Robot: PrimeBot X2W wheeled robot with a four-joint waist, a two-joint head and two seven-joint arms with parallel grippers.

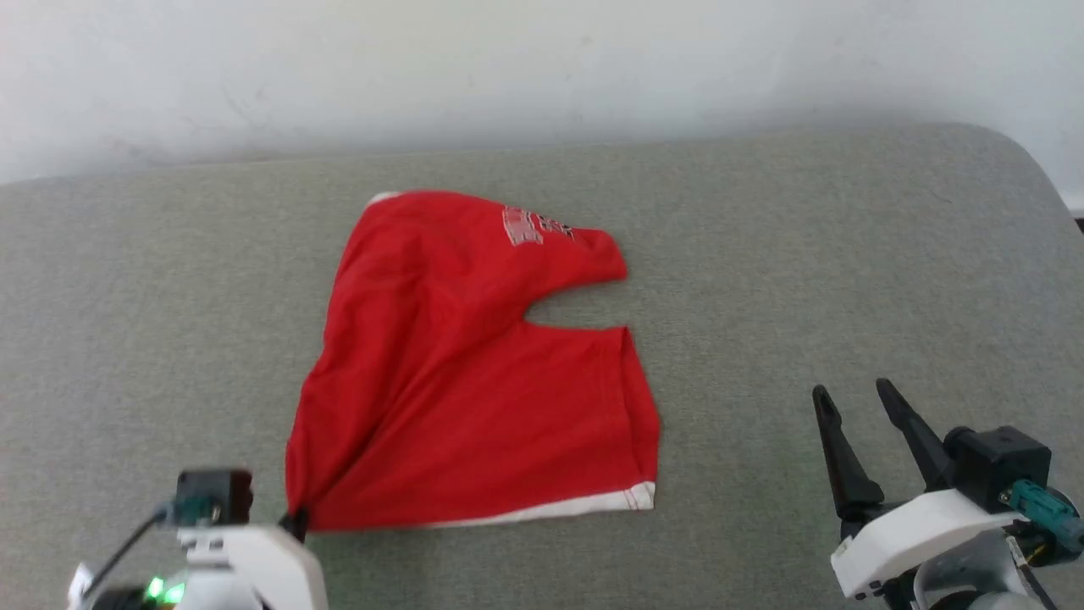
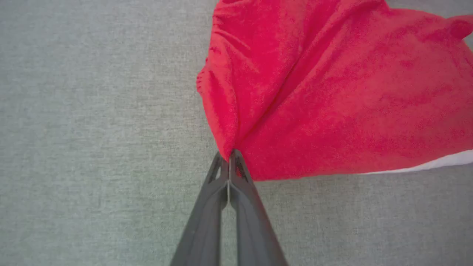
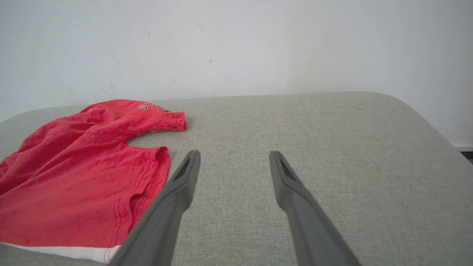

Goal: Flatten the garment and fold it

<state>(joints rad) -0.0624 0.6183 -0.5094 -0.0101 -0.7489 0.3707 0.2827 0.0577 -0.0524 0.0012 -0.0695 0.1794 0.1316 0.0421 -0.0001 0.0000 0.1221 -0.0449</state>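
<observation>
Pinching garment (image 1: 457,373) corner: left fingers (image 2: 207,210) (right fingers (image 3: 173,199) apart).

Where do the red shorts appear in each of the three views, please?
Head view: the shorts lie at the centre, slightly left, with their near-left corner pinched by the left gripper.
Left wrist view: the shorts take up the upper right, running up from the left gripper.
Right wrist view: the shorts lie at the left, left of the open right gripper.
Shared landmark: the white stripe along the near edge.

soft matt cloth garment (image 1: 474,398), coarse woven surface (image 1: 813,246)
</observation>
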